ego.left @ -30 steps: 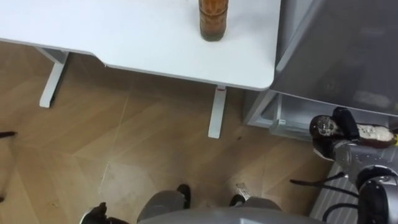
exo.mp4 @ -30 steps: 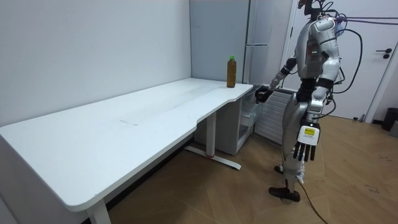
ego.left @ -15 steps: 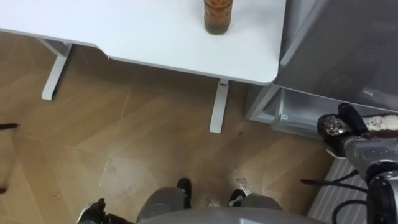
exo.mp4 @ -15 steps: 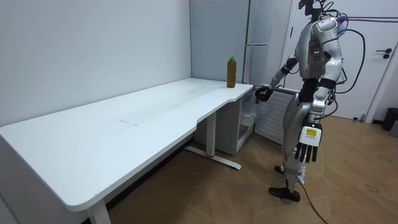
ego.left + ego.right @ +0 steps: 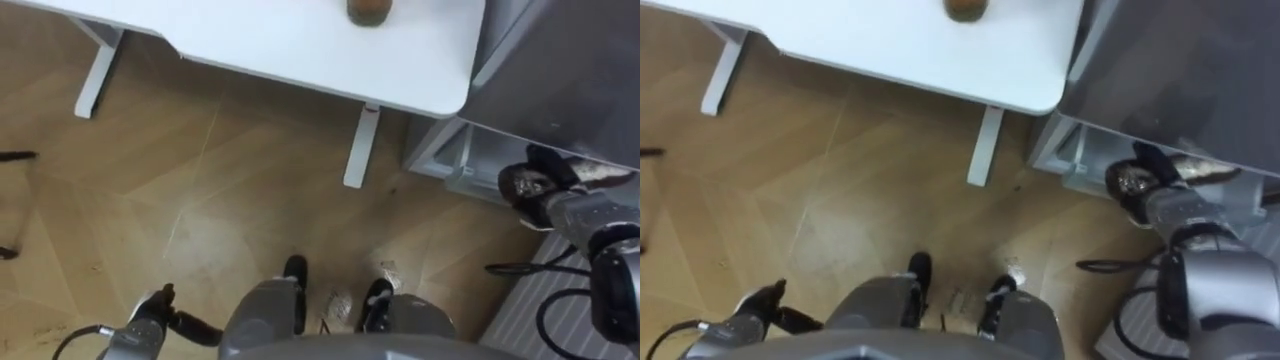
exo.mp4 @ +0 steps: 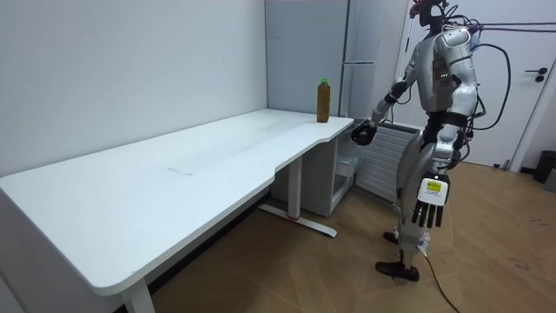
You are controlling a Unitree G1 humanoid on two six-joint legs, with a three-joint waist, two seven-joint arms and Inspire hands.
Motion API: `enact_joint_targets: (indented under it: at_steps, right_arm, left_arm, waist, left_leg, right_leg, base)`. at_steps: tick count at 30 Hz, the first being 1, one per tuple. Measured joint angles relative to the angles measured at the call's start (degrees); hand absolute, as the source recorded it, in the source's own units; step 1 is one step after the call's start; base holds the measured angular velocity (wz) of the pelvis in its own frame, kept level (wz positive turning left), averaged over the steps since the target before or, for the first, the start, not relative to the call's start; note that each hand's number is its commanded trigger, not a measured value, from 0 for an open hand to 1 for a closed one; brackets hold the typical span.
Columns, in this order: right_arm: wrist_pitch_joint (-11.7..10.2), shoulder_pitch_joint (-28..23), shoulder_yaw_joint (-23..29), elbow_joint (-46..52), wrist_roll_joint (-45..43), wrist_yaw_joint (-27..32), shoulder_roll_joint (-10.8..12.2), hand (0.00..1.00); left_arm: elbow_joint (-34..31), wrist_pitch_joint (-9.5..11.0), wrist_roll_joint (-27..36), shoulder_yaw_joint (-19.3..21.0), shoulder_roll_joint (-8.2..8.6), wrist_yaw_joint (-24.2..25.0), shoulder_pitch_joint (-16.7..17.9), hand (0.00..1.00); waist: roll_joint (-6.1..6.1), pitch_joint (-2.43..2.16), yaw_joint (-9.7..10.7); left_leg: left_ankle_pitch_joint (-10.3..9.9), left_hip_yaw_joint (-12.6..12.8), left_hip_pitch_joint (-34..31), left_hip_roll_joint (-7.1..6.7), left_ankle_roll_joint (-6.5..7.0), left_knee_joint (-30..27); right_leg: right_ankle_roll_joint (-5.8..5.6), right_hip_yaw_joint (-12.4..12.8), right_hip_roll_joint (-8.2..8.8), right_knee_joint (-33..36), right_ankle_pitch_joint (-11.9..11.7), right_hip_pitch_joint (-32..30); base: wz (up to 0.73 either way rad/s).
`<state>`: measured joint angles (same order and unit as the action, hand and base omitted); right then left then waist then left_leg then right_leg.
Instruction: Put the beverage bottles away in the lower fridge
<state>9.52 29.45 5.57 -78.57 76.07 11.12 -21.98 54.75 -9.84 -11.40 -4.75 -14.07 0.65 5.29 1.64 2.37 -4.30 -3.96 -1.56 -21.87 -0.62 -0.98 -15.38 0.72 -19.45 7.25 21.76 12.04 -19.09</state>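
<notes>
1. The robot stands at the far end of the white tabletop, close by the tall grey fridge.
2. Its right hand reaches out low towards the lower fridge. The fingers are curled round a dark bottle, which lies on its side in the grasp. The bottle is just beside the open compartment, and I cannot tell whether any of it has passed inside.
3. The left hand hangs at the robot's side with its fingers straight and pointing at the floor, holding nothing.
4. A green-capped bottle of brown drink stands upright on the far corner of the tabletop. It is near the fridge and well apart from both hands.
5. As I judge it, the task is less than half done. One drink is carried to the fridge but not yet set down, and the other waits on the tabletop to be fetched. The inside of the compartment is hidden, so I cannot say whether anything is stored there.
6. A pale band on the dark bottle may be a label. No writing can be made out on either bottle or on the fridge.
</notes>
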Motion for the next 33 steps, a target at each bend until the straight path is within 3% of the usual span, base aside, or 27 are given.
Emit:
enact_joint_targets:
  at_steps: [6,7,8,15,18,33]
  right_arm:
    - [0.02,2.54,0.03,-2.03,-0.13,0.13,-1.35,1.00]
    - [0.02,2.62,0.03,-2.03,-0.13,0.13,-1.53,0.89]
    - [0.02,2.66,0.03,-2.03,-0.13,0.13,-1.58,0.00]
    - [-0.03,3.05,0.27,-2.03,0.68,1.03,-1.91,0.00]
    - [-0.20,3.21,0.36,-1.99,2.89,2.67,-1.90,0.00]
    - [-1.55,3.21,3.24,-1.82,8.99,6.03,-1.82,0.00]
  left_arm:
    - [1.40,1.49,0.68,-0.13,-0.13,0.04,-2.36,0.00]
    - [1.96,1.58,0.67,-0.13,-0.15,0.01,-2.48,0.00]
    - [2.19,1.58,0.67,-0.13,-0.19,-0.01,-2.49,0.00]
    - [2.96,1.92,0.64,-0.95,-0.32,-0.13,-2.57,0.00]
    - [3.91,2.80,0.69,-0.95,-0.33,-0.22,-3.11,0.00]
    - [4.89,2.82,0.55,-0.50,-0.36,-2.89,-3.45,0.00]
  waist:
    - [0.23,0.14,-0.81]
    - [0.21,0.12,-0.89]
    - [0.21,0.12,-0.91]
    - [0.10,0.06,-0.96]
    - [0.06,0.04,-1.16]
    - [-0.24,-0.12,-1.22]
  left_leg:
    - [0.91,0.26,-2.86,0.01,0.22,-0.01]
    - [0.95,0.49,-3.07,0.01,0.28,-0.04]
    - [0.96,0.61,-3.17,0.01,0.29,-0.06]
    - [1.10,1.64,-3.73,-0.07,0.51,-0.18]
    - [1.23,3.36,-3.70,0.14,0.71,-0.18]
    - [1.63,7.59,-3.10,0.58,1.37,0.20]
  right_leg:
    - [0.14,0.26,-0.01,0.20,-0.52,-2.95]
    - [0.12,0.35,0.01,0.23,-0.57,-3.18]
    - [0.11,0.38,0.04,0.27,-0.57,-3.28]
    - [0.01,0.39,0.48,1.12,-0.47,-4.12]
    - [0.02,0.60,0.62,1.24,-0.45,-4.11]
    - [-0.15,0.44,1.08,1.90,0.23,-3.56]
  base:
    - [0.00]
    - [0.00]
    - [0.00]
    - [0.01]
    - [0.00]
    - [0.02]
